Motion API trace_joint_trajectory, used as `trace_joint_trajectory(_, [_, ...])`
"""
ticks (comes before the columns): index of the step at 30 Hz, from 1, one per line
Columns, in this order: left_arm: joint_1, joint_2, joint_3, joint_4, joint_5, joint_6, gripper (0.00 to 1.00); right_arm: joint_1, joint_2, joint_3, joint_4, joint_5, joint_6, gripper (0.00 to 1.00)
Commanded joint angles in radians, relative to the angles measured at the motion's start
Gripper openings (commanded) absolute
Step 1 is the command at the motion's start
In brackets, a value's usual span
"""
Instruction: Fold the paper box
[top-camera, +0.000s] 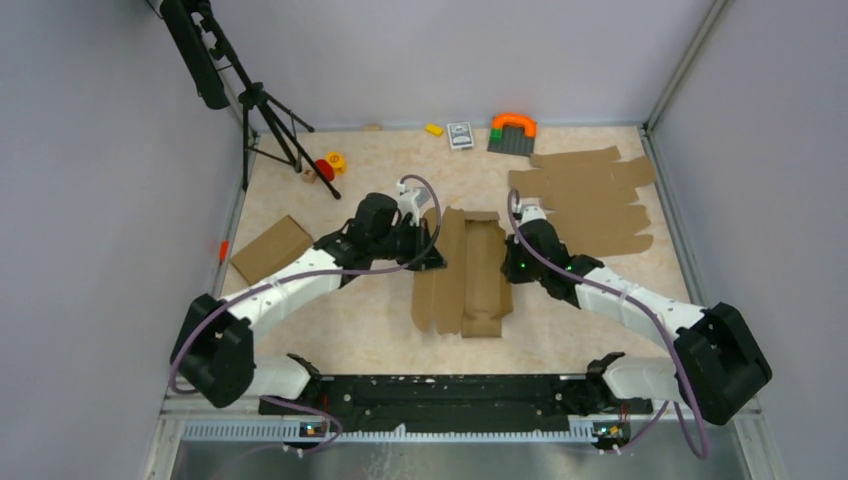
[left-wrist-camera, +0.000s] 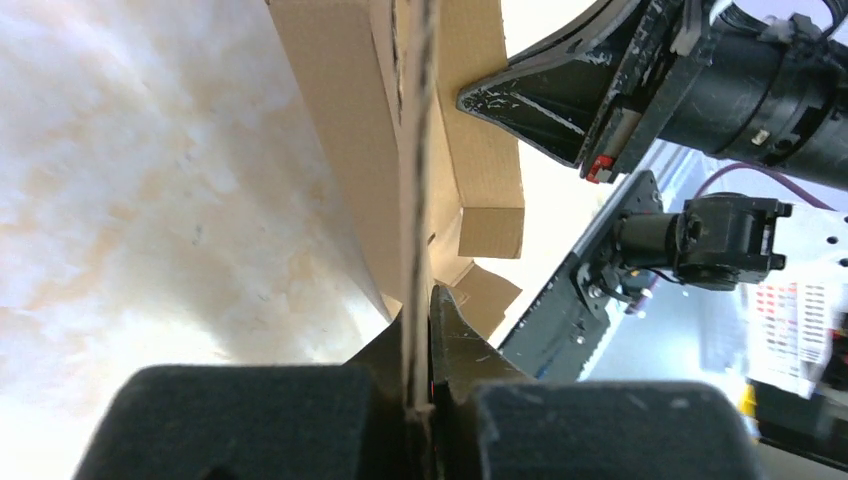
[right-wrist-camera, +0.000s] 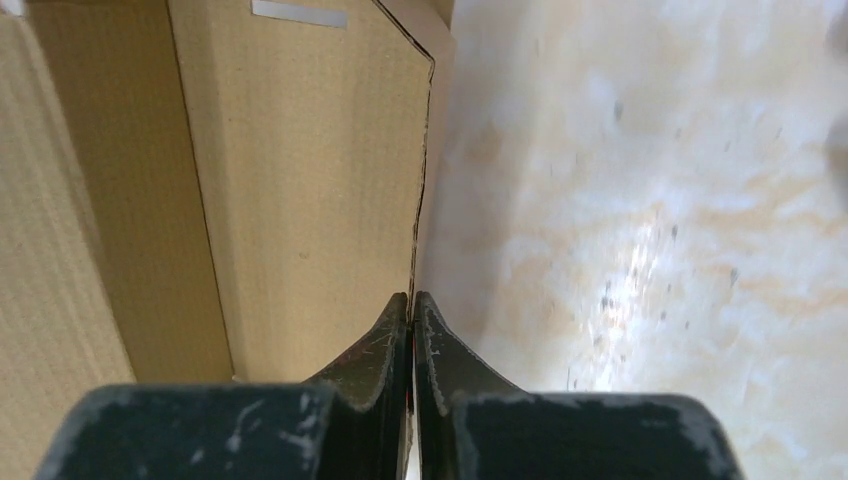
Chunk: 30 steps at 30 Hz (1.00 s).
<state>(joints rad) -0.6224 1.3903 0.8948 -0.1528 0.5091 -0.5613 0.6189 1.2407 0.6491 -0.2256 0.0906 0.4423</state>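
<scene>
- The box (top-camera: 470, 270) lies partly folded on the table (top-camera: 350, 320), mid-workspace, between the two arms, long axis running away from the bases.
- The left gripper (top-camera: 432, 262) sits at the left side of the box. Its jaws are closed on a cardboard panel, which stands on edge and runs straight out from between the fingers (left-wrist-camera: 455, 335) in the left wrist view.
- The right gripper (top-camera: 510, 262) sits at the right side of the box, opposite the left gripper. Its jaws are pressed together, and the edge of the right wall runs into the slit between the fingertips.
- A pile of flat sheets (top-camera: 585, 195) lies beyond the right gripper, apart from the box.
</scene>
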Motion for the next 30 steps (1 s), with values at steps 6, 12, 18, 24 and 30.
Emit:
trace_joint_trajectory(6, [-0.087, -0.261, -0.171, 0.233, -0.339, 0.206, 0.0, 0.063, -0.051, -0.01, 0.439, 0.123, -0.071, 0.0])
trace_joint_trajectory(12, [-0.21, -0.322, -0.319, 0.357, -0.564, 0.306, 0.0, 0.172, 0.008, -0.13, 0.75, 0.325, -0.164, 0.04])
trace_joint_trajectory(18, [-0.277, -0.393, -0.413, 0.444, -0.659, 0.376, 0.0, 0.207, 0.075, -0.238, 0.975, 0.365, -0.16, 0.11])
trace_joint_trajectory(24, [-0.321, -0.424, -0.453, 0.442, -0.68, 0.408, 0.0, 0.243, 0.098, -0.282, 1.057, 0.395, -0.149, 0.14])
trace_joint_trajectory(30, [-0.356, -0.456, -0.467, 0.369, -0.736, 0.403, 0.0, 0.283, 0.1, -0.325, 1.093, 0.394, -0.093, 0.17])
